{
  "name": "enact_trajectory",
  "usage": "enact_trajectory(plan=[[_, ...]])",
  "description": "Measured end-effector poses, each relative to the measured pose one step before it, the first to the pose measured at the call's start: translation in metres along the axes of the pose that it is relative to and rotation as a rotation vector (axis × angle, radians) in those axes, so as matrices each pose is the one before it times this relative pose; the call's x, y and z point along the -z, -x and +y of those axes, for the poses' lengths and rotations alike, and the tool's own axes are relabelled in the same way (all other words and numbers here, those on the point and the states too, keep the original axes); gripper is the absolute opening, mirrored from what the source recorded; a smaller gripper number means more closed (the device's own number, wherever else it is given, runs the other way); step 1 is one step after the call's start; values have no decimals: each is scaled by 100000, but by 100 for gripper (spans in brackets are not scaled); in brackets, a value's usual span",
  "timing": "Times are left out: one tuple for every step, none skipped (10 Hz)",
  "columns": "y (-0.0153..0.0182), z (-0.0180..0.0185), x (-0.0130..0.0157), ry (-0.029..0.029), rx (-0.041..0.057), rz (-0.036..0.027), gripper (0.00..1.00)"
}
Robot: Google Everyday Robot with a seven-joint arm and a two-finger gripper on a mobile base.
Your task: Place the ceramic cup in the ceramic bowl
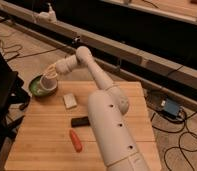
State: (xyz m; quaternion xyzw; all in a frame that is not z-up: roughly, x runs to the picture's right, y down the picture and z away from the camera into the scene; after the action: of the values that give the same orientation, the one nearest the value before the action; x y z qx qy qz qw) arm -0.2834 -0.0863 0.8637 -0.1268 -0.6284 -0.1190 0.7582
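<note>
The green ceramic bowl (36,89) sits at the far left corner of the wooden table (52,145). The white ceramic cup (48,85) is inside the bowl's outline, at or just above its inside. My gripper (51,73) is right above the cup and touching its top. My white arm (99,80) reaches over the table from the lower right and hides much of the table's right half.
A small white rectangular block (69,100), a black bar (80,121) and an orange-red carrot-like object (75,140) lie on the table. A black frame (2,95) stands to the left of the table. Cables and a blue box (169,107) lie on the floor.
</note>
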Motion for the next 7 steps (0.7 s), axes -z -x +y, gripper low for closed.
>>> enact_trajectory(plan=[[-31, -10, 70, -95, -18, 79, 16], [-70, 32, 53, 72, 11, 226, 16], [-57, 6, -44, 566, 412, 862, 16], [-532, -69, 28, 995, 1074, 3471, 16], [-547, -164, 20, 717, 1010, 3644, 16], [-456, -429, -186, 811, 1749, 4659, 16], [-169, -444, -236, 408, 1639, 3338, 16]])
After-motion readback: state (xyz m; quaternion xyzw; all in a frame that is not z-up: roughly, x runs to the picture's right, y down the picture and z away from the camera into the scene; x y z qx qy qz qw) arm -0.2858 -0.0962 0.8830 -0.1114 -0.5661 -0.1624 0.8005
